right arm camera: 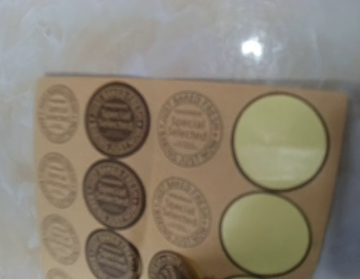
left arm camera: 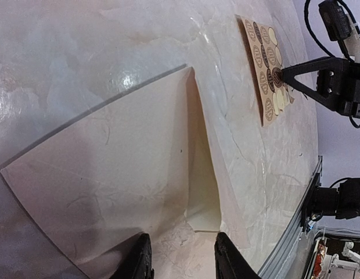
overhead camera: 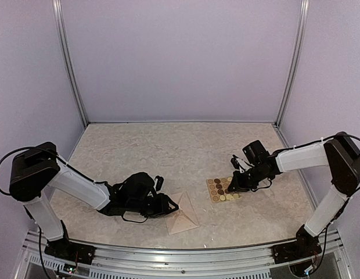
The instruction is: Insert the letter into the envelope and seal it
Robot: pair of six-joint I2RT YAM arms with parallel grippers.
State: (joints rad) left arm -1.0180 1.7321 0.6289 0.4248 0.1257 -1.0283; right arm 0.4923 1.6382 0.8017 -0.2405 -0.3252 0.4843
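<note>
The cream envelope (overhead camera: 184, 216) lies flat on the table in front of my left arm, and fills the left wrist view (left arm camera: 110, 174). A paler inner strip (left arm camera: 204, 186) shows along a fold; I cannot make out the letter as a separate sheet. My left gripper (overhead camera: 170, 205) is open and low over the envelope, jaws apart over its paper. My right gripper (overhead camera: 233, 185) has its tips together on a dark brown sticker (left arm camera: 277, 74) of the sticker card (overhead camera: 222, 189). Its fingers are out of the right wrist view.
The square sticker card (right arm camera: 186, 174) holds brown and tan round stickers and several yellow-green empty circles (right arm camera: 280, 139). Purple walls with metal posts (overhead camera: 69, 70) enclose the marbled table (overhead camera: 168, 145). A metal rail (overhead camera: 186, 256) runs along the front edge.
</note>
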